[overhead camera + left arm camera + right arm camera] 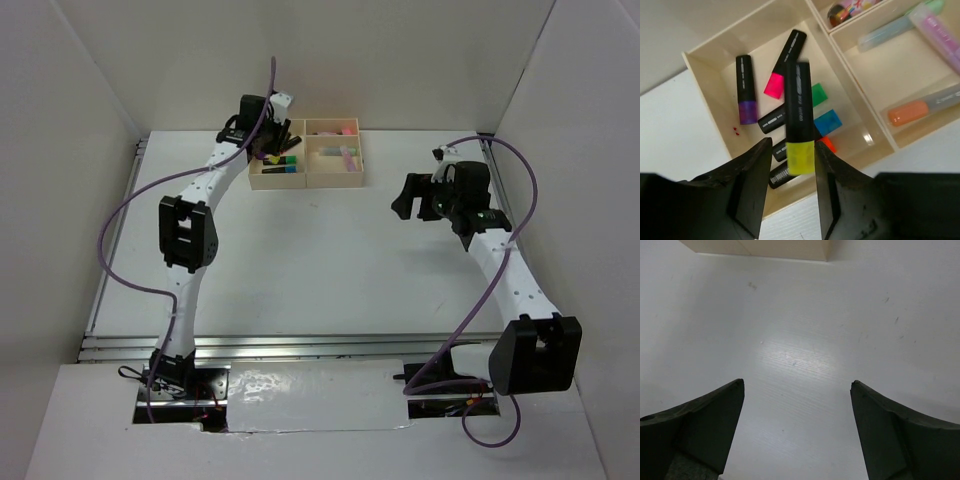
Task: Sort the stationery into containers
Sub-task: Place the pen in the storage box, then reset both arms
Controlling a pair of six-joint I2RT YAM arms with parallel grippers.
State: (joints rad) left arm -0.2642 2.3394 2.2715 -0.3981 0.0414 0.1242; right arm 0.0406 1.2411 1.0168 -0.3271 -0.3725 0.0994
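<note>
The beige tray [308, 181] stands at the back of the table. My left gripper [281, 140] hovers over its large left section [715, 75]. A black highlighter with a yellow end [799, 120] stands between the jaws of my left gripper [791, 150]; they are spread wider than it, with a gap on the left side. Below it lie black highlighters with purple [746, 90], pink [785, 62], green [819, 94], blue [827, 121] and orange [829, 144] ends. Pastel markers lie in the right sections, orange [920, 109] and purple [940, 35]. My right gripper [408, 200] is open and empty over the bare table [797, 385].
White walls enclose the table on the left, back and right. A corner of the tray [790, 250] shows at the top of the right wrist view. Purple cables [115, 230] loop beside both arms.
</note>
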